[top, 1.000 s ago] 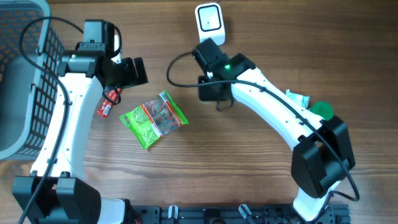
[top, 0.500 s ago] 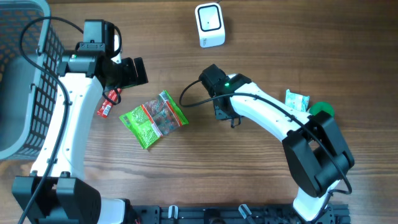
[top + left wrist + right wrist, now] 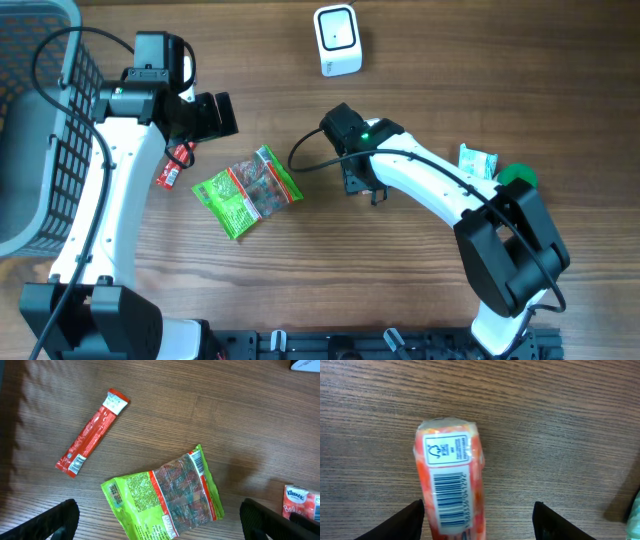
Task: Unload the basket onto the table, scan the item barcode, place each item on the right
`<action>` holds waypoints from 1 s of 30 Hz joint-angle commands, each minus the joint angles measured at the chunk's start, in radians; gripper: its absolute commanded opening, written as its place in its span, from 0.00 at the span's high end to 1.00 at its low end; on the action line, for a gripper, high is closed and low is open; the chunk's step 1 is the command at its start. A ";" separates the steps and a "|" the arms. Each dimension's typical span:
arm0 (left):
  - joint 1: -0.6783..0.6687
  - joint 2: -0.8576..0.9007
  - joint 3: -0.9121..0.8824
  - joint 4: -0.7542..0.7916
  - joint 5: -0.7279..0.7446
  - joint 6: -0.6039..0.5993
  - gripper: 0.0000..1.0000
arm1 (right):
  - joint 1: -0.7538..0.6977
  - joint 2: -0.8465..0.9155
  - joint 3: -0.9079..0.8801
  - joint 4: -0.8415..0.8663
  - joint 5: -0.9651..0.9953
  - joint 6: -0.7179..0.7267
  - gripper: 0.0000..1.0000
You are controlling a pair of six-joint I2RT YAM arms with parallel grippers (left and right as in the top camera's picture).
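Observation:
An orange-and-white tissue pack [image 3: 449, 485] lies on the wood with its barcode label facing up. It sits between the fingers of my right gripper [image 3: 480, 520], close beside the left finger [image 3: 407, 522] and far from the right one, and the jaws stand open. From overhead the right gripper [image 3: 360, 178] hides the pack. The white scanner [image 3: 337, 40] stands at the table's far edge. My left gripper [image 3: 205, 117] is open above a green snack packet [image 3: 167, 497]. The pack [image 3: 300, 502] shows at the edge of the left wrist view.
A red stick packet [image 3: 91, 431] lies left of the green packet [image 3: 247, 191]. A grey wire basket [image 3: 30, 150] fills the far left. A small green-and-white packet [image 3: 478, 160] and a green round thing [image 3: 517, 176] lie at the right.
My right arm has come away from the scanner to the middle of the table, then stayed there. The left arm has not moved.

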 commanded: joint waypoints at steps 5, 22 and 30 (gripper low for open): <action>-0.001 0.001 0.000 0.003 -0.006 -0.002 0.00 | 0.002 -0.046 0.145 -0.059 -0.008 -0.058 0.28; -0.001 0.001 0.000 0.003 -0.006 -0.003 0.00 | 0.076 -0.046 0.130 0.227 -0.608 0.061 0.85; -0.001 0.001 0.000 0.003 -0.006 -0.003 0.00 | 0.197 0.078 0.097 0.396 -0.558 0.243 0.88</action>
